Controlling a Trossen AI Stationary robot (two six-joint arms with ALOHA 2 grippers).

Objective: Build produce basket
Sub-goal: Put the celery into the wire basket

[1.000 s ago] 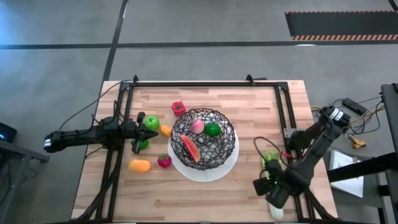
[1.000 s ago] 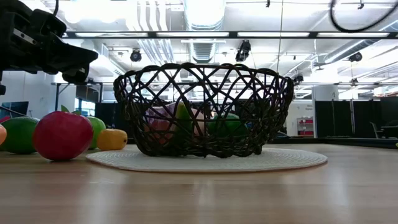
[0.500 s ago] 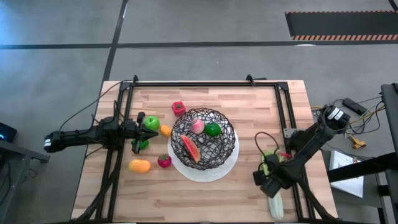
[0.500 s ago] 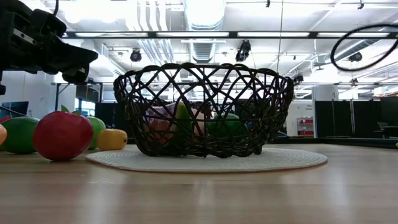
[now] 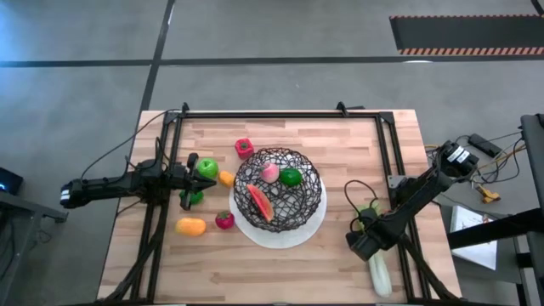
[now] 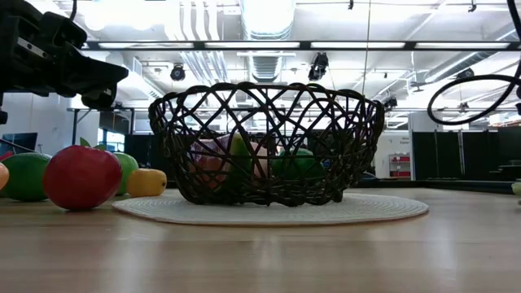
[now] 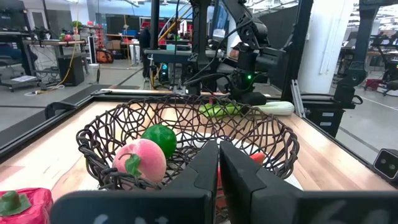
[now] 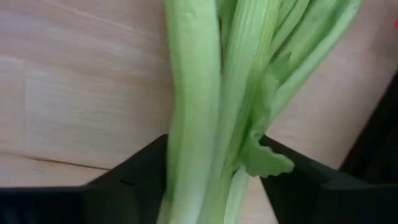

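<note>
The black wire basket (image 5: 280, 193) stands on a white plate (image 5: 280, 235) and holds a watermelon slice (image 5: 260, 205), a peach (image 5: 269, 172) and a round green fruit (image 5: 291, 178). A red pepper (image 5: 244, 148), green apple (image 5: 206, 167), orange pieces (image 5: 191, 226), a strawberry (image 5: 224, 221) and a small green fruit (image 5: 191, 198) lie left of it. My left gripper (image 5: 189, 180), shut, hangs beside the apple; its wrist view (image 7: 218, 163) faces the basket. My right gripper (image 5: 364, 243) is half open around the celery stalk (image 5: 379, 274) near the table's right edge. My right gripper has the celery between its two open fingers (image 8: 134, 173), around the middle of the stalk (image 8: 189, 140), coming from above with the fingers across it. The leafy end (image 5: 367, 212) points to the far side, the pale end to the near edge. Whether it is clear of the table I cannot tell.
A black frame rail (image 5: 393, 161) runs along the table's right side close to the right arm, and another along the left (image 5: 166, 161). A cable loop (image 5: 357, 194) hangs off the right arm. Bare wood lies between the basket and the celery (image 5: 340, 255).
My right gripper has moved toward the far edge. The arm's cable loop has dropped lower into the low view. My left arm has kept still.
</note>
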